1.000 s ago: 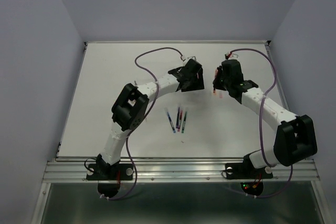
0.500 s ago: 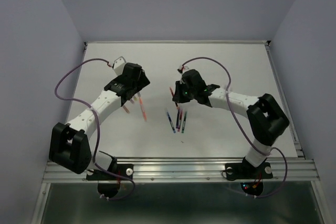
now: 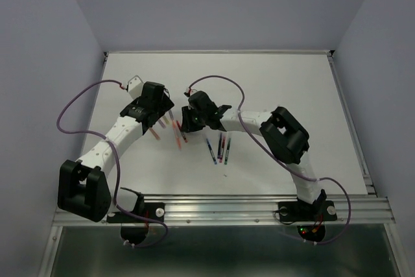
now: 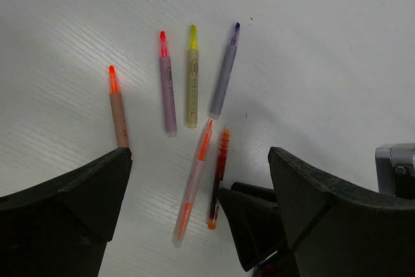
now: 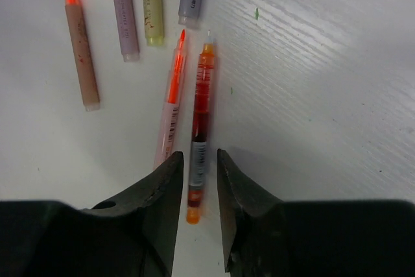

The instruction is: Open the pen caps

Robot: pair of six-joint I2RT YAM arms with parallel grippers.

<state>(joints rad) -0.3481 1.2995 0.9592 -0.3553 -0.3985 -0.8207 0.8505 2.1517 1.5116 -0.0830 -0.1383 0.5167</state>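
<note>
- The right pincer is low over the white worktop, left of centre. Its jaws are narrowly parted and straddle one end of an orange-red pen. A sliver of worktop shows on either side of the barrel, so nothing is clamped.
- That pen lies flat, with a small orange piece at the end between the jaws. Whether this piece is a cap cannot be told.
- Alongside it, almost touching, lies a pale pink pen. Orange shows through the translucent part away from the jaws, which looks like a cap on the pen.
- Past the other ends of these two lie four highlighters, side by side, close but apart, with bare coloured tips pointing away. They are an orange-tipped tan one, a red-tipped mauve one, a yellow one and a purple-tipped grey one.
- The left pincer hangs above this group with its jaws spread wide and nothing in them.
- A second cluster of dark pens lies to the right and nearer, well apart from both pincers.
</note>
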